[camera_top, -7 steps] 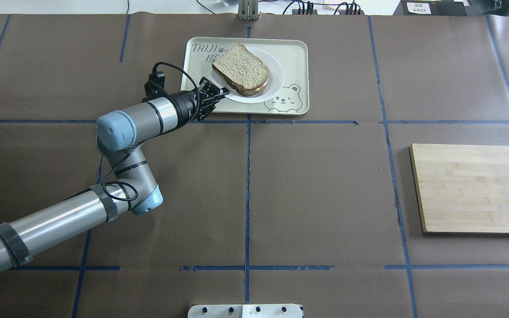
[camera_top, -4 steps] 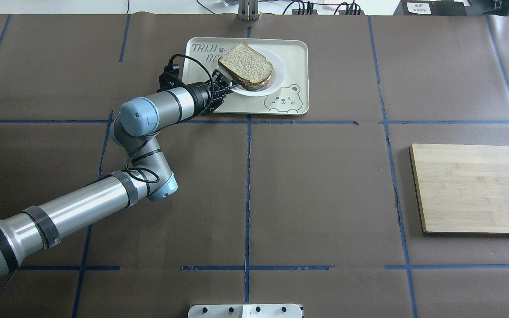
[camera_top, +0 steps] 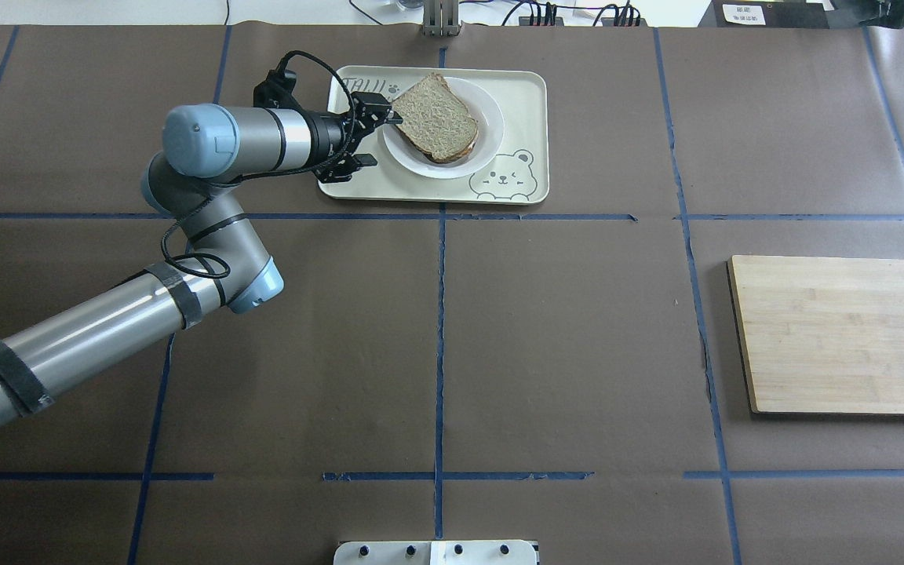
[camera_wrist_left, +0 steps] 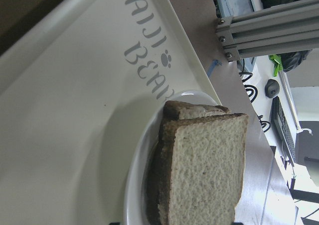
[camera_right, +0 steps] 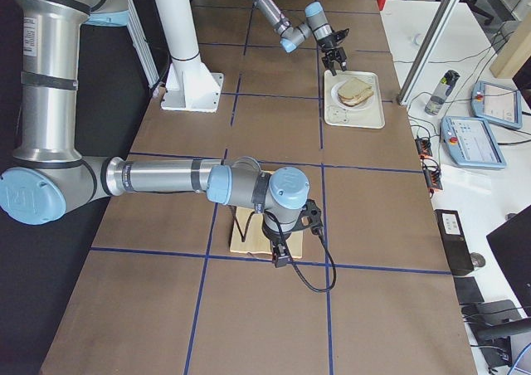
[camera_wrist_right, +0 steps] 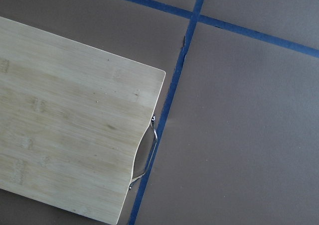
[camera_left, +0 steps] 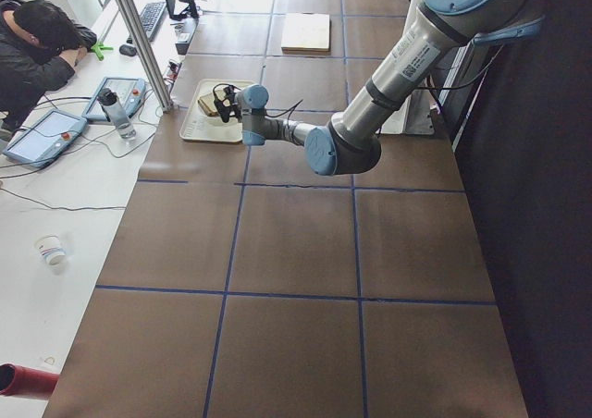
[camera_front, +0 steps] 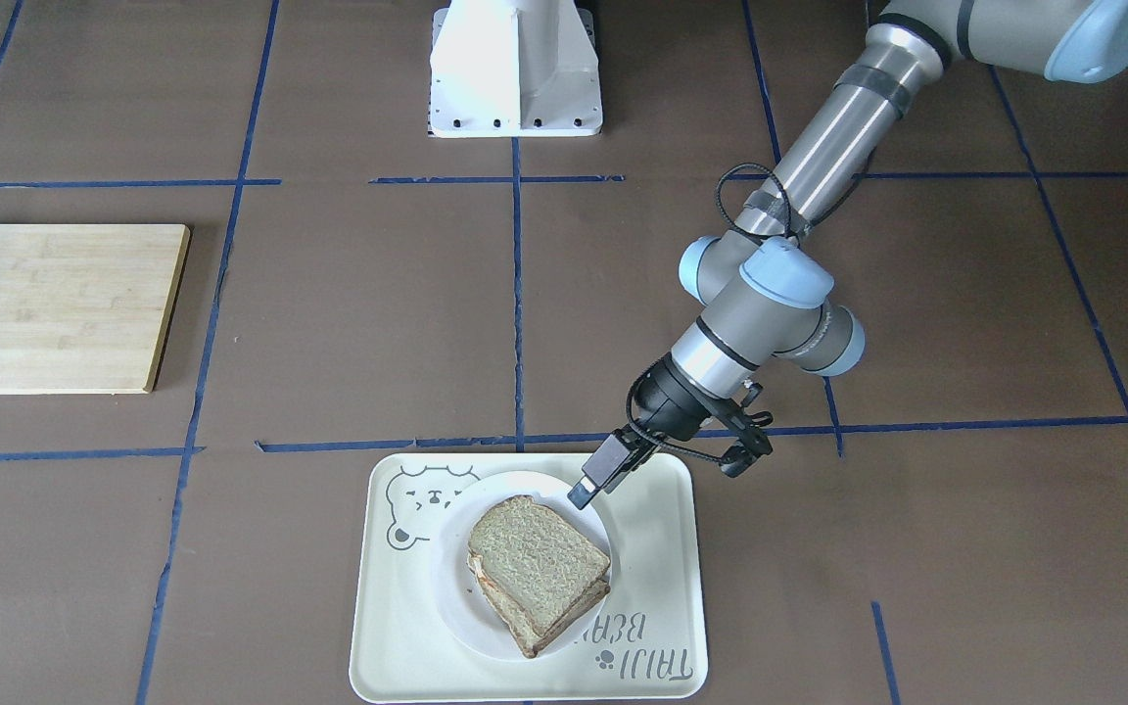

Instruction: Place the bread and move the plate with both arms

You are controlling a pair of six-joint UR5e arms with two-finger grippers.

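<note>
The bread [camera_top: 436,118] lies on top of a second slice on the white plate [camera_top: 493,125], which sits on the cream bear tray [camera_top: 523,102]. My left gripper [camera_top: 384,141] is open at the plate's left rim, one fingertip close to the bread's corner. I cannot tell if it touches. In the front view the left gripper [camera_front: 591,482] points down at the plate [camera_front: 454,578] and the bread [camera_front: 537,558]. The left wrist view shows the bread [camera_wrist_left: 207,175] and the plate [camera_wrist_left: 137,185] straight ahead. My right gripper [camera_right: 282,246] shows only in the exterior right view, open over the cutting board.
A wooden cutting board [camera_top: 844,333] lies at the table's right, and it also fills the left half of the right wrist view [camera_wrist_right: 65,135]. The white pedestal [camera_front: 515,69] stands at the robot's side. A person [camera_left: 42,48] sits at the desk beyond the tray's end.
The left arm has swung toward the far side. Its gripper went from the plate's near-left rim to the left rim by the bread's corner. Plate and bread shifted slightly.
</note>
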